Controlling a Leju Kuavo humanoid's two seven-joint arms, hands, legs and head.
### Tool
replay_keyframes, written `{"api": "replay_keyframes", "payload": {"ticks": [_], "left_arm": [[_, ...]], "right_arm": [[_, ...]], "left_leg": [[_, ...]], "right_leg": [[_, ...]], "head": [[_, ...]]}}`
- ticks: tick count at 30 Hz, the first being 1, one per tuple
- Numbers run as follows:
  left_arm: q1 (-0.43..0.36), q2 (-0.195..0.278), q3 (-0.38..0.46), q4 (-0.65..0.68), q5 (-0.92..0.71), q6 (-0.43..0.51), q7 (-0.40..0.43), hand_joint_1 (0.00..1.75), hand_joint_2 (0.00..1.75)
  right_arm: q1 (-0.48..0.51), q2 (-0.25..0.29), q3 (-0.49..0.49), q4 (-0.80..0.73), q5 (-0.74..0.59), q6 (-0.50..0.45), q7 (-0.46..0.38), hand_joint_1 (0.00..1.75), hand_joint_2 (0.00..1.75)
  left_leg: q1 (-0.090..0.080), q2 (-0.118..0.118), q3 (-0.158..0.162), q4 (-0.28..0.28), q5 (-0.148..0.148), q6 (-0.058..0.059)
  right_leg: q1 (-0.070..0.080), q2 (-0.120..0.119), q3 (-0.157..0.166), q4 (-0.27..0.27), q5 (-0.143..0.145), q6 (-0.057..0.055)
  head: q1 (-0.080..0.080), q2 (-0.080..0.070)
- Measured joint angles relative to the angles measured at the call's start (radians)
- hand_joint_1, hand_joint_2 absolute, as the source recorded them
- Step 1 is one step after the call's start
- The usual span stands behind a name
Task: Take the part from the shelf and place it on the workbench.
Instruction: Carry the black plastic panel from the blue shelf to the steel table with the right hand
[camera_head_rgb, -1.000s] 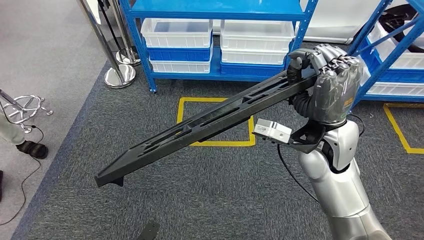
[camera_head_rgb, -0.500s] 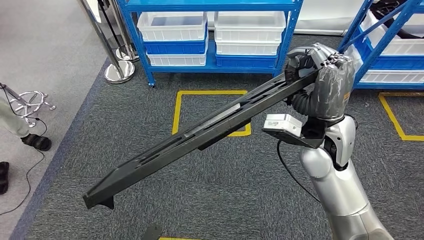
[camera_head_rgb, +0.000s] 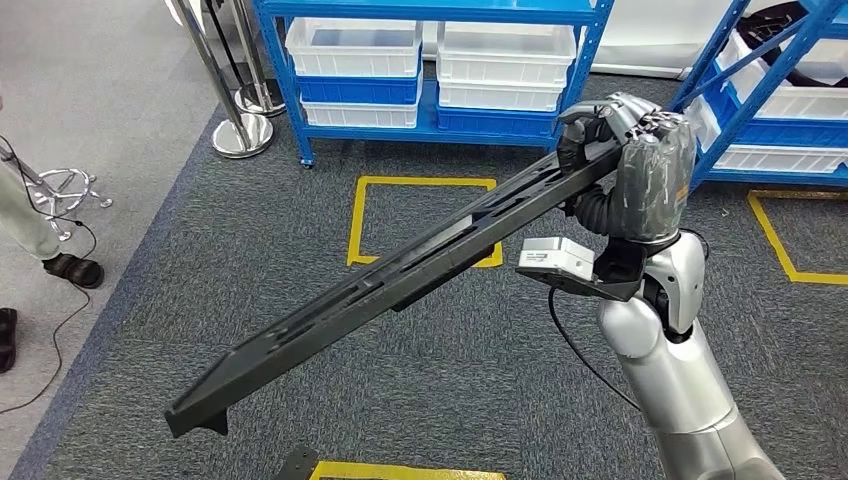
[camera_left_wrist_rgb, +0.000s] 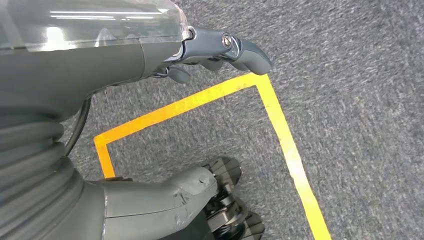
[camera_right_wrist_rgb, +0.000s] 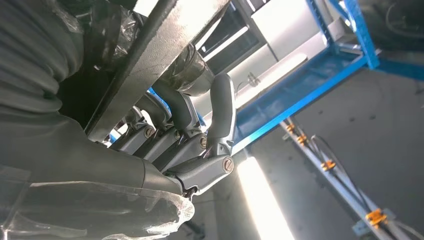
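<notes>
In the head view a long black slotted part slants from upper right down to lower left, above the grey carpet. My right hand grips its upper end, fingers wrapped over the edge. The right wrist view shows that hand curled around the part. My left hand hangs over the carpet, its fingers apart from the thumb, holding nothing.
A blue shelf with white bins stands ahead, and a second blue shelf is at the right. A steel stanchion base is at upper left. A person's foot is at the left. Yellow tape squares mark the carpet.
The whole picture has shifted a little, so the camera moved. My right hand keeps its grip, and the part's free end now sits lower in the picture.
</notes>
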Motion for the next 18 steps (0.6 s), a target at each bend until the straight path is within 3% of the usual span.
{"api": "replay_keyframes", "payload": {"ticks": [2, 4, 7, 9, 12, 14, 15, 16, 18], "left_arm": [[0.001, 0.0, 0.0, 0.0, 0.0, 0.002, 0.0, 0.0, 1.75], [0.001, 0.001, 0.0, 0.0, 0.001, 0.005, 0.0, 0.0, 1.75], [0.004, 0.002, 0.0, 0.0, 0.002, 0.011, 0.002, 0.0, 1.75], [0.005, 0.003, 0.0, 0.0, 0.003, 0.014, 0.004, 0.0, 1.75], [0.005, 0.004, 0.0, 0.0, 0.004, 0.015, 0.005, 0.0, 1.75], [0.007, 0.004, 0.0, 0.0, 0.004, 0.015, 0.006, 0.0, 1.75], [0.007, 0.005, 0.0, 0.0, 0.005, 0.015, 0.007, 0.0, 1.75], [0.007, 0.006, 0.0, 0.0, 0.005, 0.015, 0.007, 0.0, 1.75], [0.007, 0.007, 0.0, 0.0, 0.005, 0.015, 0.006, 0.0, 1.75]], "right_arm": [[0.0, -0.004, 0.003, 0.0, -0.01, 0.011, -0.011, 1.75, 1.75], [0.0, -0.006, 0.005, -0.002, -0.017, 0.019, -0.021, 1.75, 1.75], [0.001, -0.009, 0.005, -0.007, -0.022, 0.023, -0.034, 1.75, 1.75], [0.0, -0.011, 0.006, -0.01, -0.029, 0.025, -0.042, 1.75, 1.75], [0.0, -0.011, 0.008, -0.014, -0.047, 0.03, -0.048, 1.75, 1.75], [0.0, -0.011, 0.009, -0.014, -0.051, 0.032, -0.052, 1.75, 1.75], [0.001, -0.011, 0.009, -0.014, -0.052, 0.033, -0.053, 1.75, 1.75], [0.001, -0.011, 0.009, -0.015, -0.054, 0.035, -0.055, 1.75, 1.75], [0.0, -0.011, 0.01, -0.018, -0.063, 0.037, -0.059, 1.75, 1.75]], "left_leg": [[0.001, -0.001, -0.016, 0.024, -0.006, -0.007], [-0.001, -0.002, -0.034, 0.049, -0.013, -0.018], [-0.002, -0.002, -0.045, 0.058, -0.012, -0.033], [0.001, -0.004, -0.054, 0.078, -0.031, -0.045], [0.009, -0.005, -0.114, 0.228, -0.12, -0.063], [0.015, -0.005, -0.146, 0.313, -0.147, -0.07], [0.017, -0.005, -0.137, 0.303, -0.133, -0.071], [0.02, -0.009, -0.11, 0.256, -0.105, -0.072], [0.025, -0.044, -0.039, 0.121, -0.051, -0.07]], "right_leg": [[-0.005, -0.002, 0.065, -0.112, 0.05, 0.004], [-0.003, -0.001, 0.105, -0.193, 0.072, -0.003], [0.001, 0.002, 0.1, -0.204, 0.077, -0.023], [-0.001, 0.001, 0.1, -0.211, 0.085, -0.036], [-0.004, -0.003, 0.096, -0.216, 0.092, -0.045], [-0.005, -0.002, 0.093, -0.216, 0.095, -0.044], [-0.006, 0.001, 0.092, -0.216, 0.097, -0.042], [-0.007, 0.005, 0.092, -0.216, 0.098, -0.04], [-0.009, 0.016, 0.089, -0.216, 0.103, -0.032]], "head": [[0.0, 0.0], [0.0, 0.0], [0.0, 0.0], [-0.001, 0.0], [-0.001, 0.0], [-0.001, 0.0], [-0.001, 0.0], [-0.001, 0.0], [0.0, 0.0]]}}
